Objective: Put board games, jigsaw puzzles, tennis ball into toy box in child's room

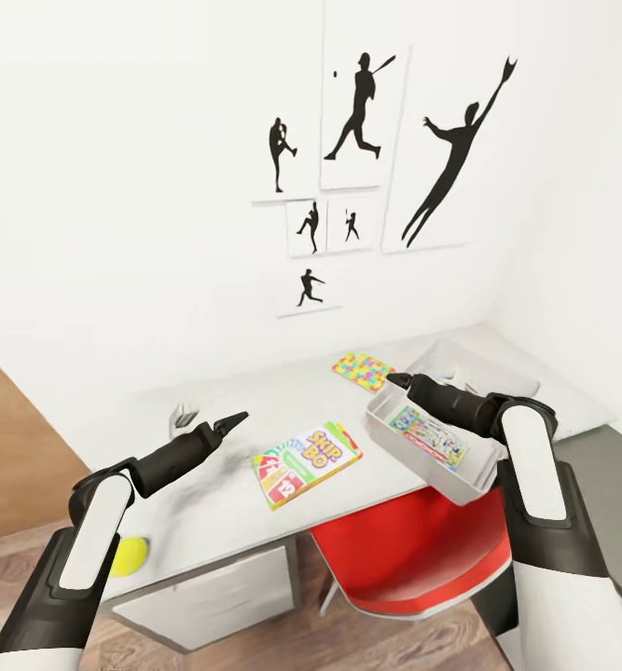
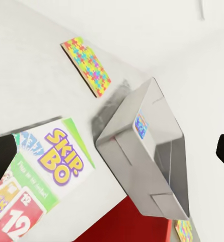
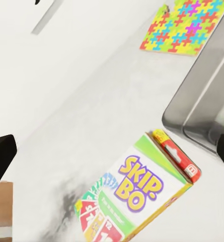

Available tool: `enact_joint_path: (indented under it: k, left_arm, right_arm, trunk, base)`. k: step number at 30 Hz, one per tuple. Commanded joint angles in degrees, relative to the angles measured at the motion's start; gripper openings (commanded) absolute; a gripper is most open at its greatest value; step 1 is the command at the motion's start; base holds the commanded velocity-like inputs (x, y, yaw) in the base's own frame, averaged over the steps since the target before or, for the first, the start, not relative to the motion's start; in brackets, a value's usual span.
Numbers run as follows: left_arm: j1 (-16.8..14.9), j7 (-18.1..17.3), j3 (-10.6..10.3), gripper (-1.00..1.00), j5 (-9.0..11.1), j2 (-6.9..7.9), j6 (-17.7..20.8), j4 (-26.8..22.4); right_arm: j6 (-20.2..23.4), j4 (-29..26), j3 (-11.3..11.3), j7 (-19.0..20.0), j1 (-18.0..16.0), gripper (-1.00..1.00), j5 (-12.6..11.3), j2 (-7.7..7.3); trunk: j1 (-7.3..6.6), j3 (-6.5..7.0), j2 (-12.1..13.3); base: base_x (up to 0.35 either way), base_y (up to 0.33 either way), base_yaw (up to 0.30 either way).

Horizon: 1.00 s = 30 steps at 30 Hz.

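Skip-Bo box [image 1: 306,462] lies on table [image 1: 217,410] beside toy box [image 1: 432,438]

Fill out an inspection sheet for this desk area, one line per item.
Surface: white table, mostly bare.
Job's things: Skip-Bo game flat near the front edge; jigsaw puzzle flat farther back; tennis ball at the table's left front corner; toy box overhanging the right front edge, one colourful flat toy inside.
Clutter: small pale object beyond the left arm, too unclear to name.
Grippers: left gripper above the table, holding nothing; right gripper over the toy box's rim, state unclear.
Cables: nothing seen.
Surroundings: red chair under the table, baseball silhouettes on the wall, wooden floor.
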Motion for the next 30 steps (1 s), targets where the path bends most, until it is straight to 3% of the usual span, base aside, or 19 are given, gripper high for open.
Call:
enact_joint_path:
  k: [1,22,30]
  left_arm:
    - [-0.1,-0.2,0.1,1.0,-0.1,-0.02,0.3,0.0]
    - [-0.1,-0.2,0.1,1.0,-0.2,-0.02,0.3,0.1]
    - [-0.1,-0.2,0.1,1.0,-0.4,-0.02,0.3,0.2]
  right_arm:
    - [0.2,-0.1,0.0,-0.6,-0.1,1.0,-0.6,-0.01]
    - [0.2,-0.1,0.0,-0.8,-0.1,1.0,-0.6,-0.06]
    - [0.4,0.3,1.4,-1.8,-0.3,1.0,-0.6,-0.03]
  trunk:
    - [0.04,-0.03,-0.1]
    - [0.04,1.5,-0.1]
    - [0.04,1.66,-0.1]
  base:
    - [0.0,0.0,0.164]
    - [0.0,0.0,0.151]
    - [0.0,0.0,0.047]
